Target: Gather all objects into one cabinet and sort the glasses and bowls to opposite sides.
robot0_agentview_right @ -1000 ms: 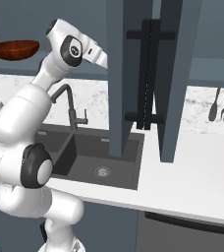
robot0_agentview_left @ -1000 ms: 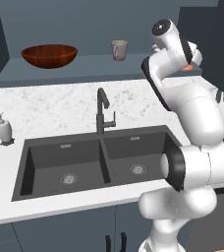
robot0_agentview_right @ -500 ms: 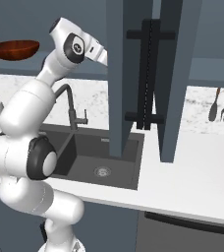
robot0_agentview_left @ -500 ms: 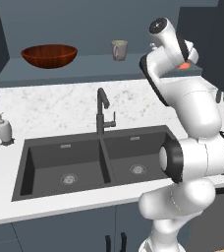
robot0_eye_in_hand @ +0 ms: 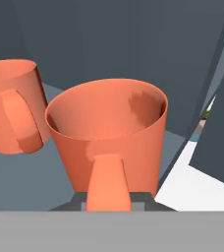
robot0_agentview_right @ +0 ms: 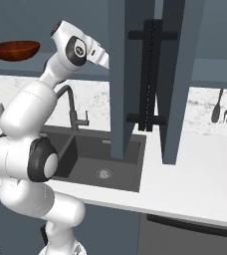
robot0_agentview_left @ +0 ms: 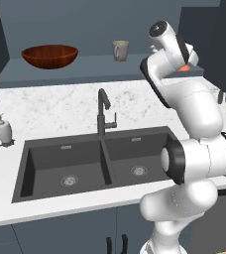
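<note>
In the centre of the hand view I have the orange cup (robot0_eye_in_hand: 109, 142) pinched by its handle, the gripper (robot0_eye_in_hand: 109, 199) pressed tight on it at lower centre. A second orange mug (robot0_eye_in_hand: 13, 110) stands just beside it, upper left. It looks light, rigid and glossy, so I judge the handle the surest hold.

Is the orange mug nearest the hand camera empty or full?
Empty: the hand view looks into the near orange mug and shows only its bare inner wall.

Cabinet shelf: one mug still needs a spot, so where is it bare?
Bare between the wooden bowl and the grey-beige mug, and right of that mug. Crowded at the right end, where the hand holds one orange mug beside the other orange mug.
</note>
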You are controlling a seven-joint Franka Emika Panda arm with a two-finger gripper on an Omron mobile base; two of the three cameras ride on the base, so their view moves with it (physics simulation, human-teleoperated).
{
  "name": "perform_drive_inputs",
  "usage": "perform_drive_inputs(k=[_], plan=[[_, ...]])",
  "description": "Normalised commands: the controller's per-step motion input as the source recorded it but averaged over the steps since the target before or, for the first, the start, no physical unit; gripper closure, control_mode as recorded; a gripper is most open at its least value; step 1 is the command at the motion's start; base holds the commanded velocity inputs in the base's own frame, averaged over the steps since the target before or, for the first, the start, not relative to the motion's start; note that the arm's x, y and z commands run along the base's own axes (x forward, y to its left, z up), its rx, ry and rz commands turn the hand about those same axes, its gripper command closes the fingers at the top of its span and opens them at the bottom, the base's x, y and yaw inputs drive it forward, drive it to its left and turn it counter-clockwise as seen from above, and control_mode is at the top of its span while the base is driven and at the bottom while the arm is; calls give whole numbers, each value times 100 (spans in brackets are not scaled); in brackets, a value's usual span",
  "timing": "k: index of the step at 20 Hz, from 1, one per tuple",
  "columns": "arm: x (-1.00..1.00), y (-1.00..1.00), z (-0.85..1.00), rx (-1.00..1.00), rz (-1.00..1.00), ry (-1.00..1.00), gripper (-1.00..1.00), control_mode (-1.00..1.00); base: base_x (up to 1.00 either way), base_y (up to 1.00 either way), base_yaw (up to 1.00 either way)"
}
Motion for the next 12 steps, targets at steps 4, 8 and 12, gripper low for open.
perform_drive_inputs(k=[4, 8, 12], plan=[[14, -6, -3, 2, 0, -1, 100, -100, 0, 0, 0], [24, -10, 0, 4, 0, 0, 100, -100, 0, 0, 0], [17, -3, -2, 2, 0, 0, 100, -100, 0, 0, 0]])
